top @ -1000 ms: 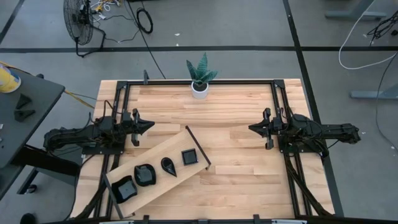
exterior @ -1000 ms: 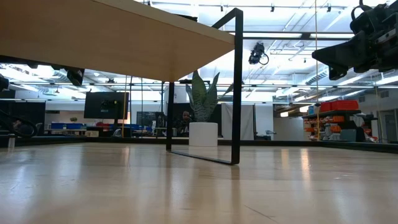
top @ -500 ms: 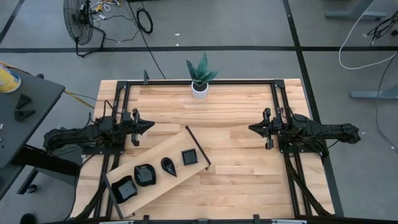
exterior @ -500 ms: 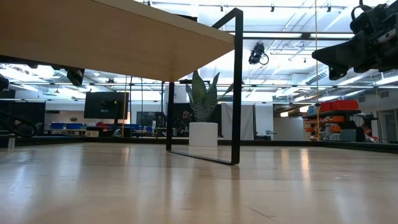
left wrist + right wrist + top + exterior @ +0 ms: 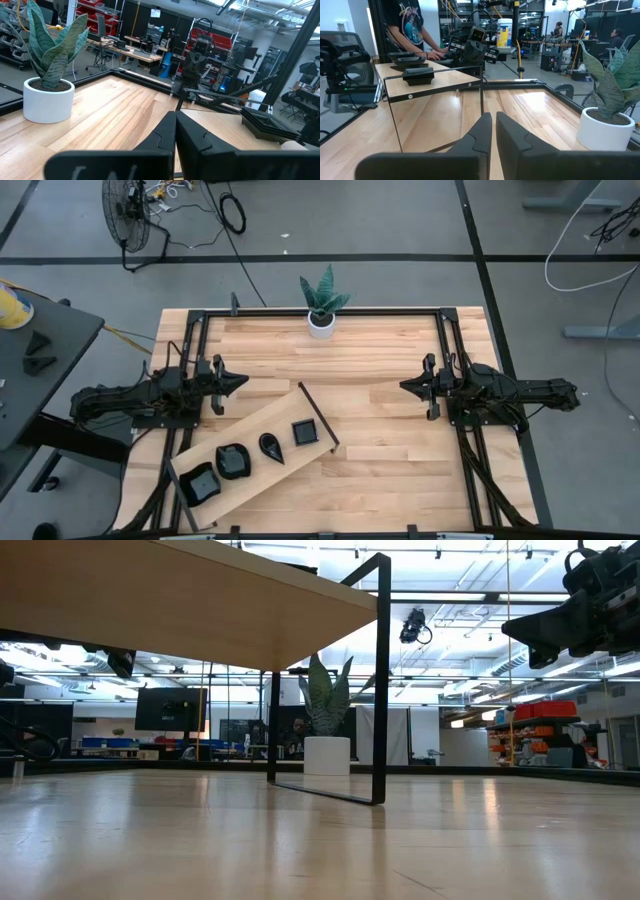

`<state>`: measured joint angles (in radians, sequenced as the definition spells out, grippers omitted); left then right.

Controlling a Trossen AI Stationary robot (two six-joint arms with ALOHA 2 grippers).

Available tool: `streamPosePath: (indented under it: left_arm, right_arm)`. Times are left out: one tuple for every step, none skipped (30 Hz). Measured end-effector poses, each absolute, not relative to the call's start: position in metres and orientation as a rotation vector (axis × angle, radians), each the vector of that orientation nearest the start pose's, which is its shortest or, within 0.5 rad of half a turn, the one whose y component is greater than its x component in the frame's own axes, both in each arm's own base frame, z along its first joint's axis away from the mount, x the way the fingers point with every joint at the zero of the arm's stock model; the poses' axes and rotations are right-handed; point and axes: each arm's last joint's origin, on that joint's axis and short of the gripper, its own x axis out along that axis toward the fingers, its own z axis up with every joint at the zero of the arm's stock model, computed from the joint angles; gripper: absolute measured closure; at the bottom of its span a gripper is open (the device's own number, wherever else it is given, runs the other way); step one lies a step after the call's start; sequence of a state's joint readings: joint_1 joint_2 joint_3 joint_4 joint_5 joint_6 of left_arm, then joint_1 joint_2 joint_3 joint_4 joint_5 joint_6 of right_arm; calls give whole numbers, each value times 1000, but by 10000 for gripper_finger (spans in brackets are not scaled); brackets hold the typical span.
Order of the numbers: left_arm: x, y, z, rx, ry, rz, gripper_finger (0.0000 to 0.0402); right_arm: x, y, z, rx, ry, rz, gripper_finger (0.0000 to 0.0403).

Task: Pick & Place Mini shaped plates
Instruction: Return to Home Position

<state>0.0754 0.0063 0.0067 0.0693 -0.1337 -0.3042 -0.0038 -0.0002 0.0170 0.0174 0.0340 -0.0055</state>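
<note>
Several glossy black mini shaped plates lie in a row on a raised light wooden board (image 5: 255,455) at the table's near left: a square one (image 5: 305,432), a teardrop one (image 5: 271,446), a rounded one (image 5: 233,461) and one at the board's near end (image 5: 198,483). My left gripper (image 5: 240,381) hovers shut and level at the table's left, just beyond the board's far side, pointing right. My right gripper (image 5: 403,386) hovers shut at the table's right, pointing left. In the right wrist view, dark plates (image 5: 419,74) sit on the board, far ahead of my right gripper (image 5: 492,125).
A white pot with a green plant (image 5: 321,320) stands at the middle of the table's far edge. The board stands on thin black metal legs (image 5: 381,680). Bare wooden tabletop (image 5: 380,450) lies between the arms and at the near right. A person (image 5: 415,25) stands beyond the table's left side.
</note>
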Motion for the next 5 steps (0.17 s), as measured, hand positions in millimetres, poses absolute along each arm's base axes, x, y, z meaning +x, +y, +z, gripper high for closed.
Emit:
streamPosePath:
  left_arm:
    - [97,11,172,-305,-102,197,390]
    - [97,11,172,-305,-102,196,390]
    - [97,11,172,-305,-101,197,390]
    - [97,11,172,-305,-102,197,390]
    - [97,11,172,-305,-101,197,390]
  right_arm:
    - [97,-1,171,-5,-34,-38,372]
    - [97,-1,171,-5,-35,-38,372]
    - [97,-1,171,-5,-34,-38,372]
    - [97,-1,171,-5,-34,-38,372]
    - [97,-1,171,-5,-34,-38,372]
